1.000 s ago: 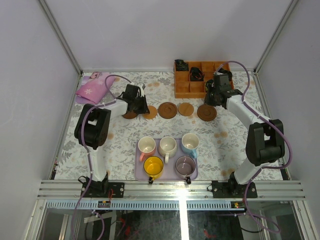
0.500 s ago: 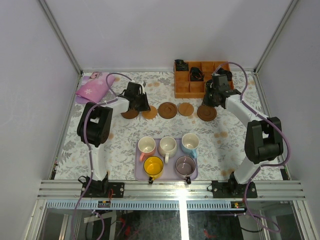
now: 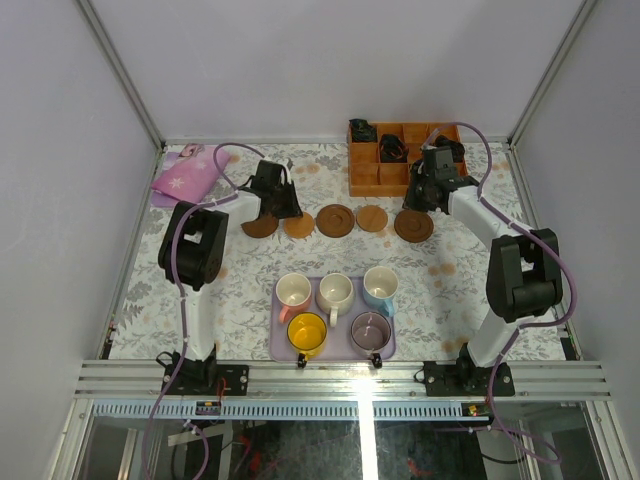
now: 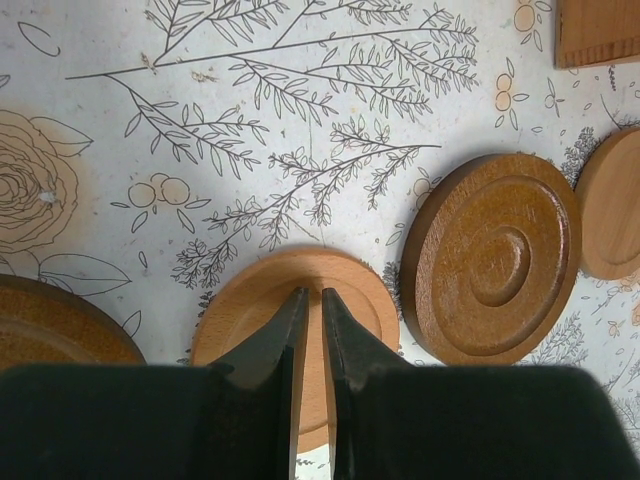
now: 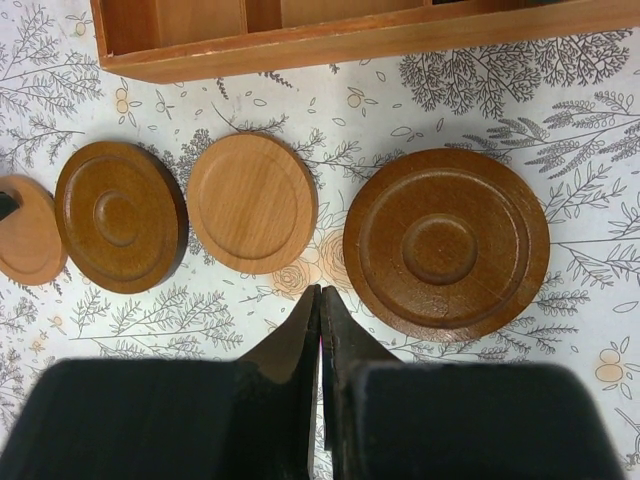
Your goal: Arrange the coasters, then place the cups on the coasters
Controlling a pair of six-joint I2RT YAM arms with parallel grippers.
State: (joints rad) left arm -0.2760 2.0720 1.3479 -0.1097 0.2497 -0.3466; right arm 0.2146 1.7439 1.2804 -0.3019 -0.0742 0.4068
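Five coasters lie in a row across the table: dark (image 3: 260,227), tan (image 3: 298,225), dark (image 3: 335,220), tan (image 3: 371,218), dark (image 3: 413,226). My left gripper (image 4: 310,293) hovers over the tan coaster (image 4: 250,310), beside a dark one (image 4: 495,270); its jaws are almost together, with nothing between them. My right gripper (image 5: 320,290) is shut and empty over bare table, between a tan coaster (image 5: 252,203) and a dark one (image 5: 445,245). The cups stand on the lavender tray (image 3: 333,352): pink (image 3: 293,293), cream (image 3: 335,293), light blue (image 3: 380,285), yellow (image 3: 307,333), purple (image 3: 370,331).
An orange compartment box (image 3: 400,160) stands at the back right, just behind the right gripper, its wall (image 5: 350,40) near the coasters. A pink cloth bag (image 3: 185,175) lies at the back left. Grey walls close in both sides.
The left gripper has drawn slightly back toward the far side, above the two leftmost coasters. The right gripper has shifted only a little. Coasters and cups have stayed put.
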